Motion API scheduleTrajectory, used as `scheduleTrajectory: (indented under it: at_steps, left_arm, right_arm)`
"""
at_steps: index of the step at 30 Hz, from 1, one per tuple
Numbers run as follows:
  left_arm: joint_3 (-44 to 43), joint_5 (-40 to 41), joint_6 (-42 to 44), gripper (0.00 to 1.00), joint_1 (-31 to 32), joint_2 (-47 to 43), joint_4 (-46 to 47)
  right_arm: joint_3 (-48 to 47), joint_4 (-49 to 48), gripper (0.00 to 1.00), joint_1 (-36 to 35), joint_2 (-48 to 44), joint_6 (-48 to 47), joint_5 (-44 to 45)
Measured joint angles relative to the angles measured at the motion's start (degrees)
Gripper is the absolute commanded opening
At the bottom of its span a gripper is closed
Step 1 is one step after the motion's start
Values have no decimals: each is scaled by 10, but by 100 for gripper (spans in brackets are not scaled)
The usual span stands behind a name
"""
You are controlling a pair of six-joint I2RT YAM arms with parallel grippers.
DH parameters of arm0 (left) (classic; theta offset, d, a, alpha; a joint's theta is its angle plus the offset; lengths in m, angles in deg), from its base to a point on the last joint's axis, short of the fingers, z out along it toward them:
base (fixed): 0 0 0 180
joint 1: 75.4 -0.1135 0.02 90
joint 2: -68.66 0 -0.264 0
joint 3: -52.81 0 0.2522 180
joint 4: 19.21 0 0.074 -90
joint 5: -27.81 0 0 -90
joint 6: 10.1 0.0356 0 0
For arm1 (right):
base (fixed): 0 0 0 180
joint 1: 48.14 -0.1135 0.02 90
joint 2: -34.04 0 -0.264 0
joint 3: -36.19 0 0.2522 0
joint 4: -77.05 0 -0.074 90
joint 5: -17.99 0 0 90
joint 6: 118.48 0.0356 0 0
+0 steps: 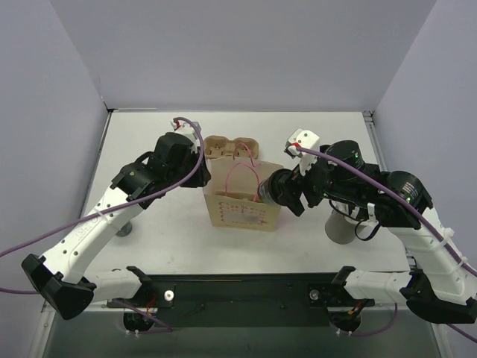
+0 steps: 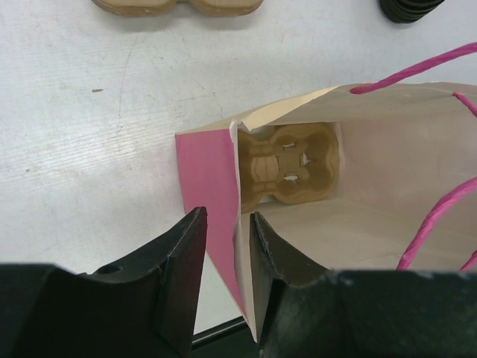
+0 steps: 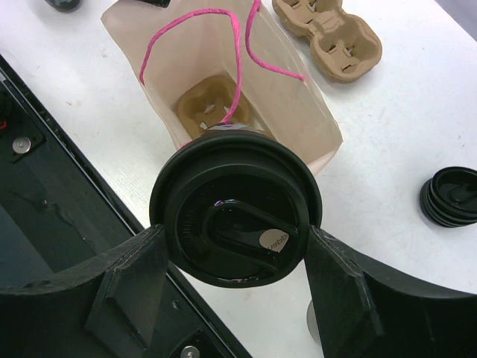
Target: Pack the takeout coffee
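A takeout coffee (image 3: 235, 209), a black cup under a black lid, is held by the lid's rim in my right gripper (image 3: 236, 231), which is shut on it. The cup (image 1: 268, 191) hangs over the right side of the open paper bag (image 1: 242, 203). A brown pulp tray (image 3: 205, 104) lies at the bottom of the bag (image 3: 298, 112). My left gripper (image 2: 227, 216) stands open astride the bag's left wall (image 2: 212, 171). Its inner finger (image 2: 268, 253) touches the wall and the outer one is apart from it. The same tray (image 2: 287, 164) shows inside the bag.
A second pulp tray (image 1: 231, 147) lies on the table behind the bag. A stack of loose black lids (image 3: 453, 198) sits to the right. A grey cylinder (image 1: 343, 227) stands under the right arm. The bag's pink handles (image 3: 246, 45) arch over its mouth.
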State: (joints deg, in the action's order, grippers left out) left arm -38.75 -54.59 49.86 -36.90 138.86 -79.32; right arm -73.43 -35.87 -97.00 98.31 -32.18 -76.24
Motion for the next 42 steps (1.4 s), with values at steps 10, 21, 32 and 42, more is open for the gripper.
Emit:
scheduleTrajectory:
  at_steps: [10,21,32,42]
  left_arm:
    - [9,-27,25,0,-9,3,43]
    - [151,-90,65,0,-9,-83,238]
    - [202,-123,115,0,-12,-113,355]
    - [235,-152,120,0,-15,-130,389]
  right_arm:
    - [-6,0,46,0,0,-11,23]
    - [-15,-4,45,0,32,-76,34]
    - [-15,-10,44,-4,37,-118,84]
    - [118,-51,44,-65,-16,-142,100]
